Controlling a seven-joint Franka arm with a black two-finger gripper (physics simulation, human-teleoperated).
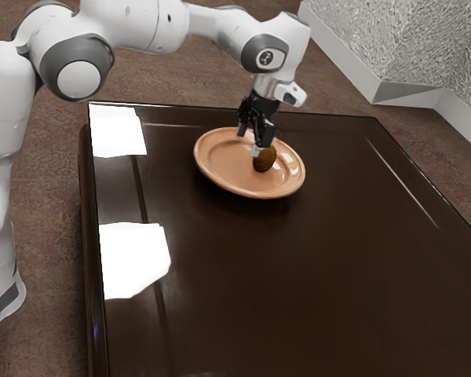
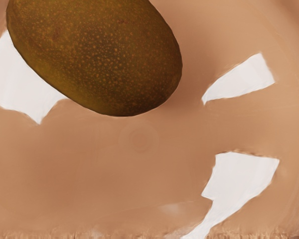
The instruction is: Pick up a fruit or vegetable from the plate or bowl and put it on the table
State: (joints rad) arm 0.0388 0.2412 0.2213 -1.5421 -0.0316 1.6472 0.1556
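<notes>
My gripper (image 1: 250, 142) is low over the plate, with its two fingers spread and a visible gap between them. A brown, egg-shaped fruit like a kiwi (image 1: 265, 159) rests on the orange-tan plate (image 1: 216, 173); one fingertip stands close beside it, and whether they touch I cannot tell. In the wrist view the speckled brown-green fruit (image 2: 102, 55) lies on the plate's smooth surface (image 2: 89, 164), its far end cut off by the view's edge.
The plate sits near one edge of the dark, glossy table (image 1: 298, 275), which carries bright reflections. Beyond the table are brown floor (image 1: 341, 86) and a pale textured wall (image 1: 392, 39).
</notes>
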